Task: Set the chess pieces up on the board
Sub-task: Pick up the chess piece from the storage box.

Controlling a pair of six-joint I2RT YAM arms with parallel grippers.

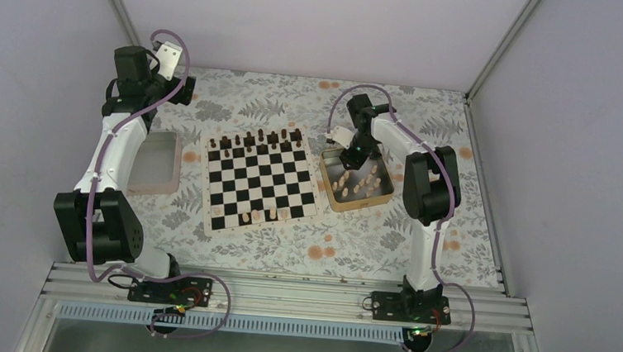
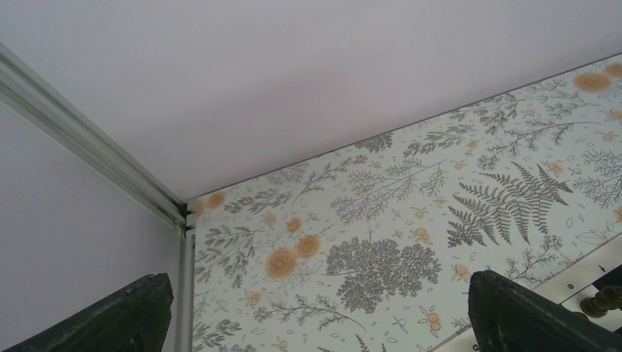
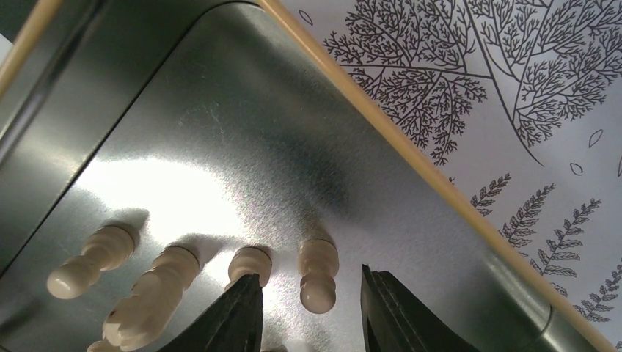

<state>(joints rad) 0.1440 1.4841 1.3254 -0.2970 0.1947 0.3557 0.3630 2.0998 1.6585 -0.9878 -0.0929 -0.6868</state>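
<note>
R jaws were down inside the gold tin tray [image 1: 362,205], just right of the board [image 1: 262,187]. They were open part-way w/ nothing held. In the wrist view my fingertips [image 3: 242,312] straddled one light pawn [image 3: 319,275], roughly centred in the gap but not yet touched. It stood upright on the metal.

Most of the light chess pieces [image 1: 359,183] were in that tray. Only a few light ones [image 1: 247,215] sat on the board's near row. The dark pieces [image 1: 261,143] filled the two far rows.

L jaws were spread wide and empty, fingers [image 2: 506,308] raised above the desk [image 2: 381,220] off the board's far-left corner, out of the way.

Step in hand, as I judged it: grab this pawn. To do it well:
- Go a touch lower so the pads meet the body, not the round head, which would prob. squirt out.
- Keep the pawn centred so both sides touch together.
- Mind the neighbour piece [image 3: 249,264] just beside one finger; it could get knocked or pinched too.
- Close slowly, since the tin looked slick.
- Lift straight up, clear the tray rim, then head for a free near-row square on the board.
</note>
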